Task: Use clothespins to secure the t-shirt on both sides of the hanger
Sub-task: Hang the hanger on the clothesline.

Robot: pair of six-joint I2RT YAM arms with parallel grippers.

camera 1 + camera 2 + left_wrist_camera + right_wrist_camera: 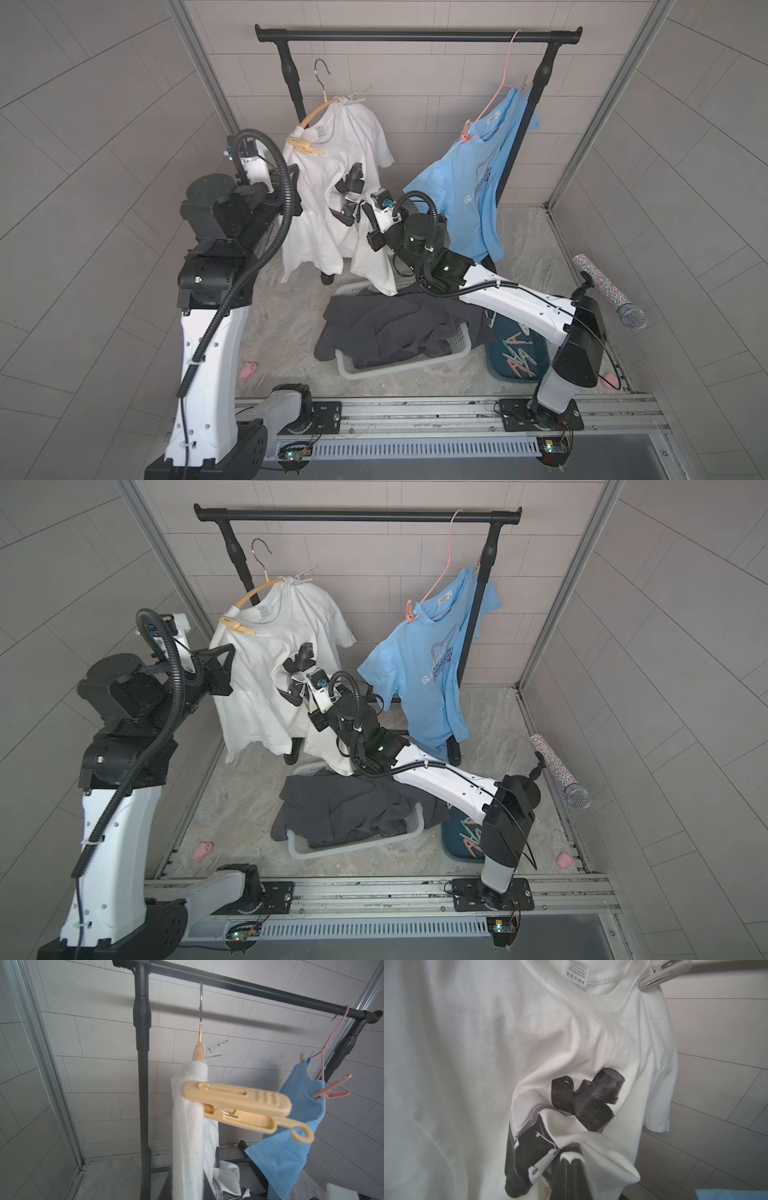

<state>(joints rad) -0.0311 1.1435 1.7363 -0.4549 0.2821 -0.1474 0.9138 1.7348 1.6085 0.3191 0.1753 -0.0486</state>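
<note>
The right pincer [570, 1164] is clenched on a fold of the white t-shirt [488, 1043]. Above it, the neck label [577, 972] is too small to read. The left pincer [223, 665] grips the shirt's side edge, below the yellow clothespin [234, 1105]. A grey-white clothespin [664, 976] clamps the other shoulder, and open tiled wall [716, 1043] lies beyond the sleeve.

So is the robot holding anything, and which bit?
The right gripper pinches the white t-shirt by a fold of its front, beside the black print. The left gripper grips the shirt's side edge.
</note>
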